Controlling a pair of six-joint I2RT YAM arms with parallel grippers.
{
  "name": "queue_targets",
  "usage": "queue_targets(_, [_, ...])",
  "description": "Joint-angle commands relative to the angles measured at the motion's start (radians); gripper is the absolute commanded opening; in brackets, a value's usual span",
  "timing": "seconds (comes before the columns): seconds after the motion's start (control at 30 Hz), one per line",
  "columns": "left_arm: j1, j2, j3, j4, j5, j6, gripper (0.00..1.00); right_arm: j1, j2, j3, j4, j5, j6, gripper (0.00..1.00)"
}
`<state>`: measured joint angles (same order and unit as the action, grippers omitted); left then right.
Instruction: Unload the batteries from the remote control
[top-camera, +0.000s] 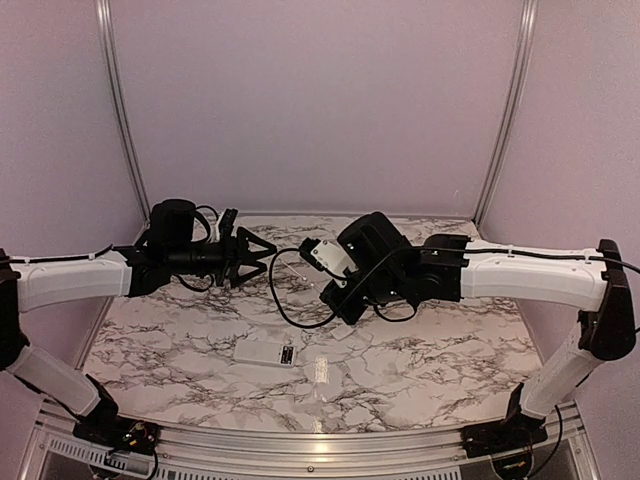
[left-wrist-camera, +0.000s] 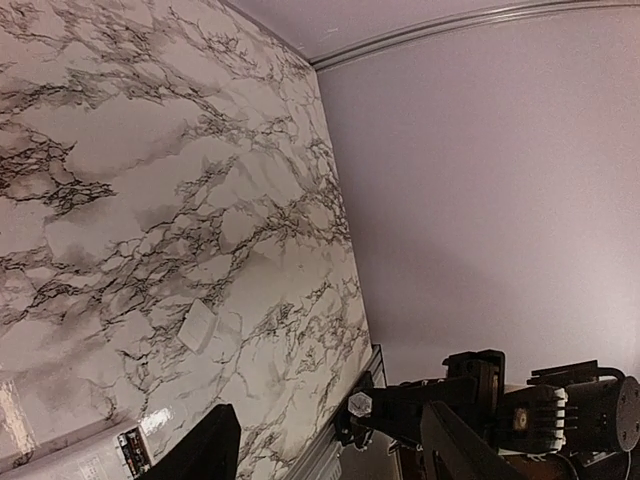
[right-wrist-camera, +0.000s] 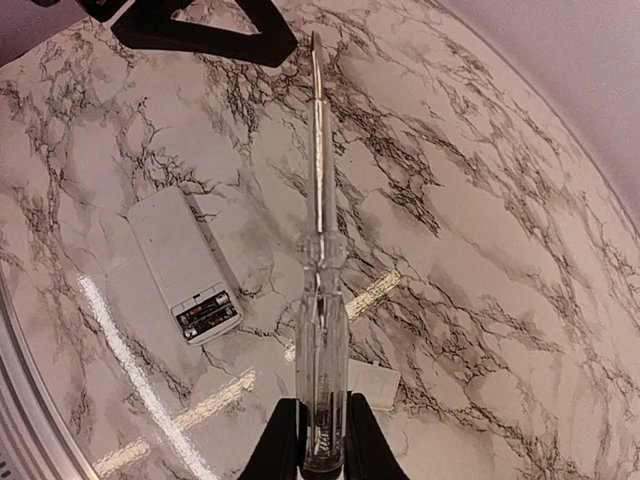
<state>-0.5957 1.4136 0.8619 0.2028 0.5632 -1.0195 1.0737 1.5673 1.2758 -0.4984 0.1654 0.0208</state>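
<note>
Batteries (right-wrist-camera: 206, 319) look to be seated in the dark recess at one end of the remote control (right-wrist-camera: 184, 262), which lies flat on the marble table (top-camera: 430, 350), open side up, toward the front middle and well below both grippers. Your right gripper (right-wrist-camera: 322, 445) is pressed together on the clear handle of a screwdriver (right-wrist-camera: 320, 250), with the shaft running straight out ahead of the fingers. That hold gives you a long thin lever for a recess the fingers themselves would not fit into. A small white cover (right-wrist-camera: 378, 386) lies just beside the remote, partly hidden behind the handle, so the compartment is exposed and passing the screwdriver to your left gripper is, by my judgement, your step in hand. Your left gripper (top-camera: 258, 257) hangs in the air facing the screwdriver tip, jaws spread with nothing between them, well apart from the remote. It seems placed to take the screwdriver. Mind the remote when you pry, since 1 unheld remote would likely slide on this glossy top.
</note>
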Motion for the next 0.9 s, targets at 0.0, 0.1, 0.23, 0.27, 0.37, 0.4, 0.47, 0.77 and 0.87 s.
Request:
queue_targets(0.0, [-0.029,0.038,0.04,0.095,0.015,-0.082,0.63,0.01,-0.008,0.053,-0.02,0.034,-0.044,0.0])
queue_targets(0.1, [-0.044,0.06,0.049,0.115,0.003,-0.108,0.57,0.009,-0.01,0.06,-0.02,0.043,-0.049,0.0])
queue_targets(0.23, [-0.059,0.081,0.071,0.116,-0.014,-0.123,0.51,0.009,-0.019,0.062,-0.022,0.053,-0.049,0.0])
queue_targets(0.27, [-0.061,0.087,0.078,0.117,-0.019,-0.128,0.49,0.01,-0.022,0.063,-0.022,0.055,-0.05,0.0])
queue_targets(0.37, [-0.062,0.094,0.083,0.133,-0.032,-0.154,0.43,0.01,-0.029,0.062,-0.02,0.06,-0.048,0.0])
queue_targets(0.4, [-0.063,0.096,0.083,0.138,-0.035,-0.163,0.41,0.01,-0.03,0.062,-0.02,0.062,-0.048,0.0])
queue_targets(0.47, [-0.067,0.102,0.086,0.139,-0.041,-0.172,0.37,0.009,-0.032,0.061,-0.019,0.066,-0.05,0.0])
queue_targets(0.77, [-0.082,0.12,0.095,0.115,-0.068,-0.183,0.26,0.01,-0.039,0.063,-0.014,0.074,-0.048,0.0])
queue_targets(0.87, [-0.084,0.12,0.095,0.11,-0.075,-0.182,0.2,0.01,-0.039,0.061,-0.014,0.078,-0.049,0.0])
